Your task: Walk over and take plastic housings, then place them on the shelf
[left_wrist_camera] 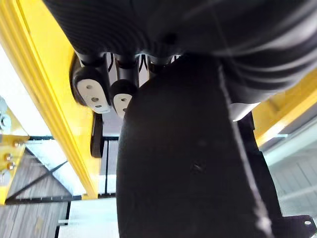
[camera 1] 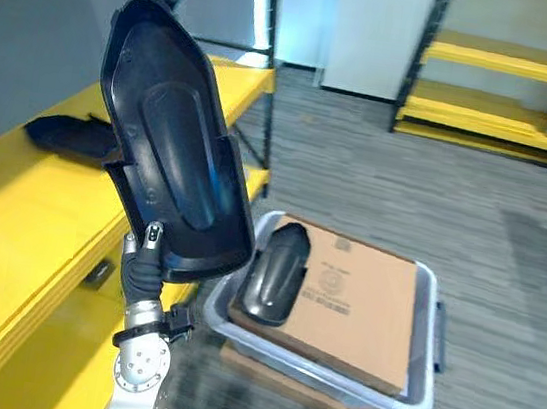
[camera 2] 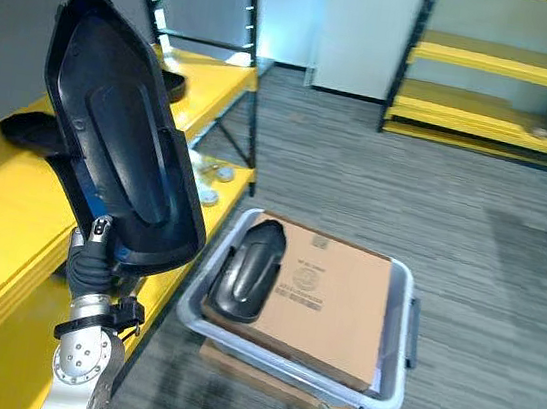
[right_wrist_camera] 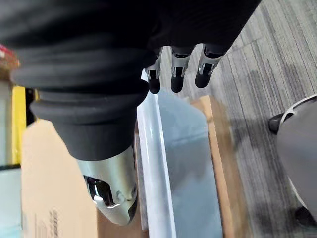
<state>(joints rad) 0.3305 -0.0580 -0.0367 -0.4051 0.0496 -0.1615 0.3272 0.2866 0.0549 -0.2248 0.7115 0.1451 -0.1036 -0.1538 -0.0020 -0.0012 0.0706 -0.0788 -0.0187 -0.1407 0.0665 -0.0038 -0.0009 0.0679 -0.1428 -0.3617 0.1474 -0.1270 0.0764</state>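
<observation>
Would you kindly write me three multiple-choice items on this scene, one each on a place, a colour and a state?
1. Where does the lower housing lie?
A. on the cardboard in the bin
B. on the bare floor
C. hanging from a hook

2. What colour is the shelf?
A. blue
B. yellow
C. white

3. What is the left hand doing?
A. hanging open
B. gripping the raised housing
C. pressing the bin

Answers:
1 A: it rests on the cardboard inside the bin.
2 B: its boards are yellow.
3 B: its fingers curl round the housing's lower edge.
</observation>
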